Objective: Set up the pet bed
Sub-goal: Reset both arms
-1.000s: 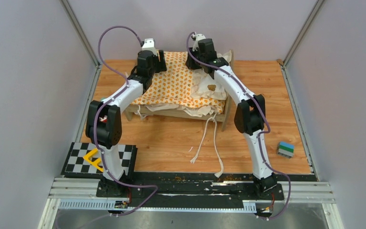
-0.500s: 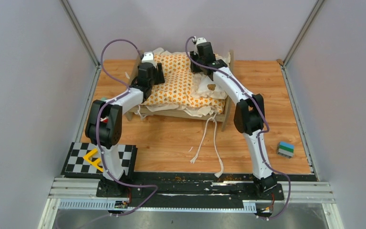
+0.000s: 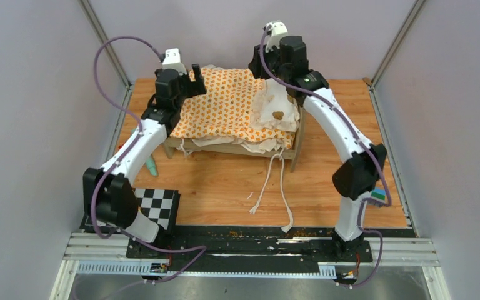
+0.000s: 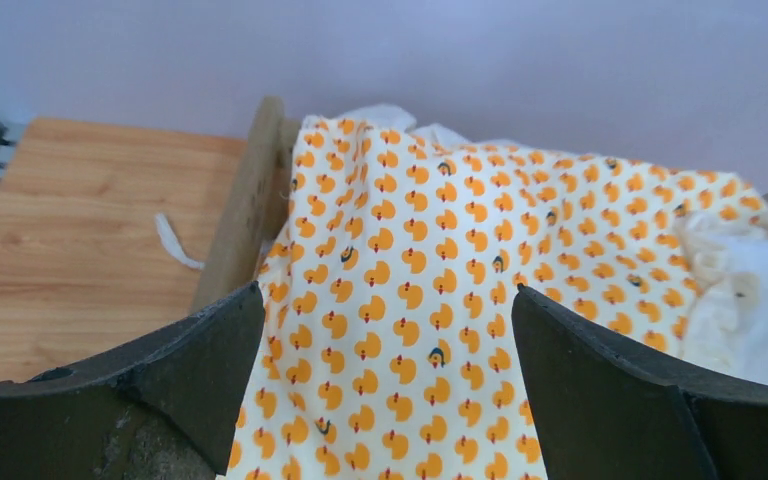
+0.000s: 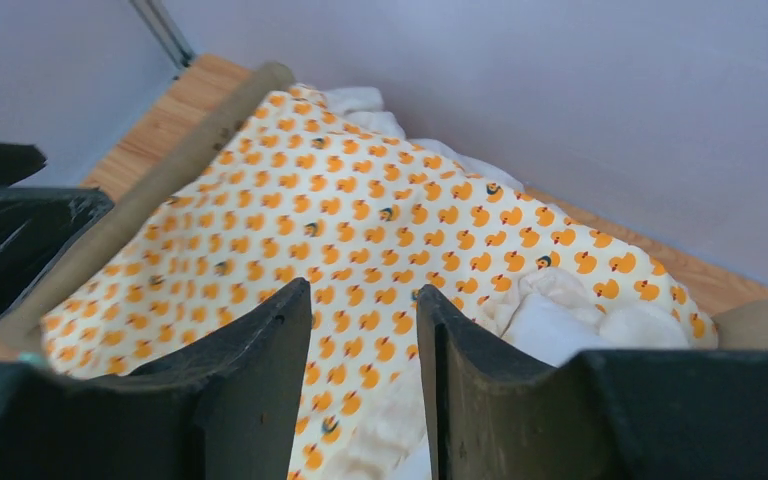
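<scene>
Tabletop of orange-brown wood (image 3: 212,181) stretches in front of the small light-wood pet bed (image 3: 231,149), which stands far centre, close to the back wall. An orange duck-print cushion (image 3: 225,109) covers it, and white ties (image 3: 283,190) trail toward the near edge.

Left wrist: the left gripper (image 4: 388,385) is spread wide and empty above the cushion, beside the end board (image 4: 245,215).

Right wrist: the right gripper (image 5: 364,375) is narrowly parted, holding nothing.

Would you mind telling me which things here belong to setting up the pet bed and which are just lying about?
Job in hand: pet bed, cushion, pillow.
Lying about: checkerboard, toy block, teal object beside the bed.
</scene>
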{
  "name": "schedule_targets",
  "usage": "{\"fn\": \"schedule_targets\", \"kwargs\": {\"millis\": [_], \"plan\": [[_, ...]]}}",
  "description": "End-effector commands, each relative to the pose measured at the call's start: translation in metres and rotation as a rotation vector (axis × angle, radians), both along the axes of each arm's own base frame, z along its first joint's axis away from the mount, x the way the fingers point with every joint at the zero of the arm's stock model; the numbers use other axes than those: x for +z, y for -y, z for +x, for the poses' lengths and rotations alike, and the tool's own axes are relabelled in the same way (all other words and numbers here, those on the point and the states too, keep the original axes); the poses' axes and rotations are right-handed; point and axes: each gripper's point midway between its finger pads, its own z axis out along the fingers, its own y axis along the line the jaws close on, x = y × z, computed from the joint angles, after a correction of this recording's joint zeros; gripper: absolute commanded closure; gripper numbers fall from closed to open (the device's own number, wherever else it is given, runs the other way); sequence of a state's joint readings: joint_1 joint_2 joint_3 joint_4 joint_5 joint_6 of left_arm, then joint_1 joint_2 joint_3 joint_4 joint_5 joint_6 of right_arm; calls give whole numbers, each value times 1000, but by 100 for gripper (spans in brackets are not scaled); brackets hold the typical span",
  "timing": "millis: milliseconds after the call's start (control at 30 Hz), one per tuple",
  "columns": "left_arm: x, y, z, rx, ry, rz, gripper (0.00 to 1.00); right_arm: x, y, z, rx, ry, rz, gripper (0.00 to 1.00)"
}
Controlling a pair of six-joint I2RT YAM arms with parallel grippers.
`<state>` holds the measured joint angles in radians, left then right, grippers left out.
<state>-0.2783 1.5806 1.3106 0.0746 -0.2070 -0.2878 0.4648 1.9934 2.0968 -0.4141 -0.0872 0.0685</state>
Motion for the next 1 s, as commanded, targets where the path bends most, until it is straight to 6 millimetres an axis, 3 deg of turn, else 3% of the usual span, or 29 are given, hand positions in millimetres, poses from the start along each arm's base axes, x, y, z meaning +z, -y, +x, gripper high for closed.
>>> {"fn": "schedule_targets", "kwargs": {"millis": [0,267,367,500,600,733,967], "plan": [[56,-20,-48,28,10,-15,0,54,3,-68,86,82,14,54],[-10,-52,-161,82,-335,17,0,-16,79,-190,-42,-198,15,34],[-37,-48,-203,-5,-372,4,0,-39,114,-226,-158,-262,11,20],[-42,-48,-243,-49,-352,-48,0,-52,168,-262,-364,-314,-25,4],[-51,-66,-259,24,-373,-18,0,-61,195,-284,-466,-347,-37,0],[-54,-88,-274,110,-397,43,0,-89,215,-307,-561,-448,-69,0],[-37,-88,-290,69,-226,1,0,-103,243,-320,-608,-388,-165,0]]}}
